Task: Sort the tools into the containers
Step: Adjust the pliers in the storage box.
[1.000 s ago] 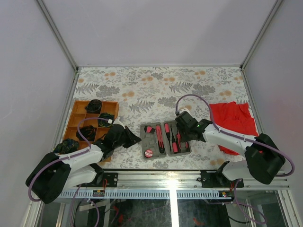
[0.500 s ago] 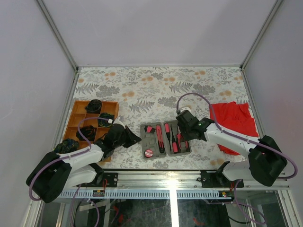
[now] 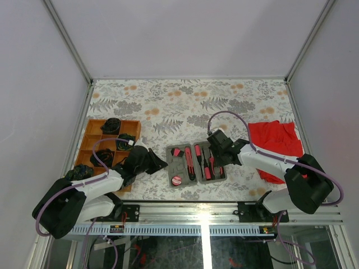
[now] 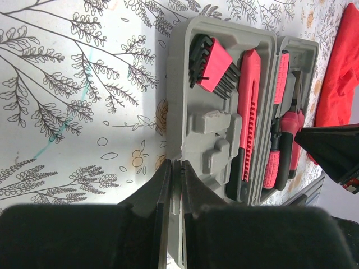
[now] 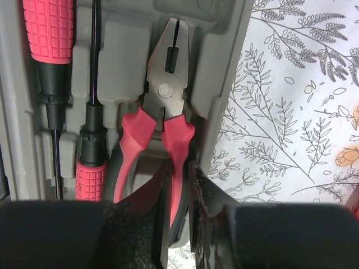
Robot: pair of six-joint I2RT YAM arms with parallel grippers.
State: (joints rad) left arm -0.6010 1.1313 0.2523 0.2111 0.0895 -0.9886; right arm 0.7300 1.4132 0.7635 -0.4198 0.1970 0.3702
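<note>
Pliers (image 5: 166, 98) handle ends hidden behind fingers (image 5: 216, 221).

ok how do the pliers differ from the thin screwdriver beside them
The pliers have a bare metal head and two handles; the thin screwdriver has one black shaft and one handle. One pliers handle sits between the right pincer's fingers; the screwdriver lies untouched. Both have pink-red grips and lie in the grey case.

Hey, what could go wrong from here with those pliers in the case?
The right pincer pinches only one handle of the pliers, so they might swing or slip if lifted. They sit snug in the case recess; a pull may drag the case along.
</note>
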